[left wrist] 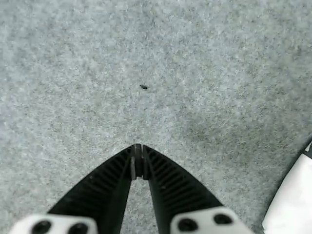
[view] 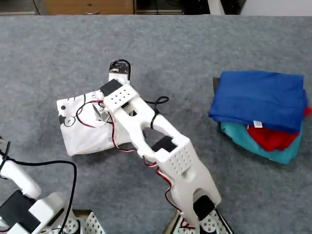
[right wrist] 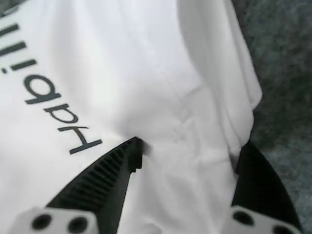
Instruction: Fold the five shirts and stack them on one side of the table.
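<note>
Currently four shirts [view: 261, 112] are stacked at the desk's [view: 195, 48] right edge; right tool [right wrist: 190, 151] spread over white shirt [view: 85, 129]; left tool [left wrist: 138, 161] closed.

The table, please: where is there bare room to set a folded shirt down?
Free: the far strip of table, and the gap between the white shirt and the stacked shirts. Crowded: the near edge, by the arms' bases.

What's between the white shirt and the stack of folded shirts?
In the high view, the right arm and its black cable loop cross that stretch beside the white shirt; from there to the stack, bare grey table.
</note>
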### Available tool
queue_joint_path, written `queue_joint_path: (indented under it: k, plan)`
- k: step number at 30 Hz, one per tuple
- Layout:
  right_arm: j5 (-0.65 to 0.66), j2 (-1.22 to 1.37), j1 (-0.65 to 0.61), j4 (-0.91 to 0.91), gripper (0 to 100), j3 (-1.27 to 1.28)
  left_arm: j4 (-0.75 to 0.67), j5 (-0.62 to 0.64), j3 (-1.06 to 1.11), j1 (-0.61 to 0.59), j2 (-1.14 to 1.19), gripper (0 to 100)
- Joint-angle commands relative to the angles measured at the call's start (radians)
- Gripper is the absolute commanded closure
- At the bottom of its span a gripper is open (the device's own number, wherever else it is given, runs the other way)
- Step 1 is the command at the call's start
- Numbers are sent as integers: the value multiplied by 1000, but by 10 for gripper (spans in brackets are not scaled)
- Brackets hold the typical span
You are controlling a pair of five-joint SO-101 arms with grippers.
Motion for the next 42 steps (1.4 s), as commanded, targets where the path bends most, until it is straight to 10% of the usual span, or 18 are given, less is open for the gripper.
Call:
queue_joint_path:
  k: [1, 9, 26, 42]
  plan:
    - [-2, 8, -12, 14, 691, -18, -11, -11, -5, -6, -35, 980]
    - [3, 8, -7, 137, 998, -28, -11, -11, -6, -5, -35, 980]
    - [238, -38, 297, 434, 995, -426, -2, -11, -3, -9, -44, 980]
    - [445, -493, 797, 434, 995, -174, -2, -11, -8, -5, -44, 980]
